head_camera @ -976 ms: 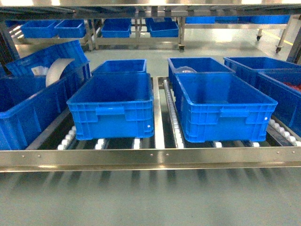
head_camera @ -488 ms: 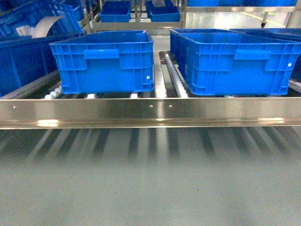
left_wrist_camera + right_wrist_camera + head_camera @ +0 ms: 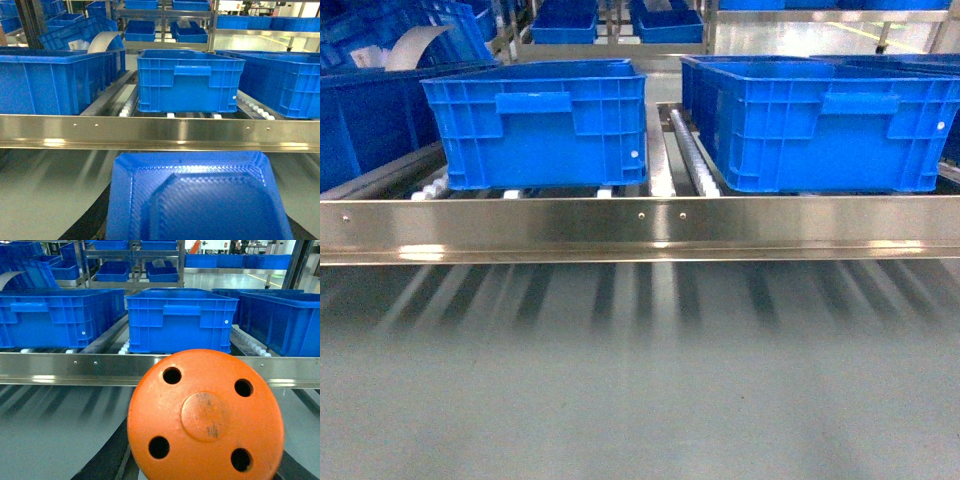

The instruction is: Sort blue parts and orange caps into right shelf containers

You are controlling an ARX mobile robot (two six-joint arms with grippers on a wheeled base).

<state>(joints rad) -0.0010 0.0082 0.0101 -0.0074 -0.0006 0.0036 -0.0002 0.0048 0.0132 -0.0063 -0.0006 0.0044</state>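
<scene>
Filling the lower half of the left wrist view, a blue part with a textured, stepped face sits right in front of the left end effector; the fingers themselves are hidden, so I cannot tell whether they are apart or clamped on it. Beyond the part, across a steel shelf rail, a blue crate stands straight ahead on the rollers, with a longer crate to its left and another to its right.

In the right wrist view an orange cap, round with four holes and a raised centre disc, sits just as close before the right end effector, covering it; whether that end effector is clamped on the cap cannot be told either. Ahead of the cap, past the same rail, a crate stands squarely in front, flanked by one on the left and one on the right.

The head view shows two crates side by side behind the rail, with neither end effector in sight.
</scene>
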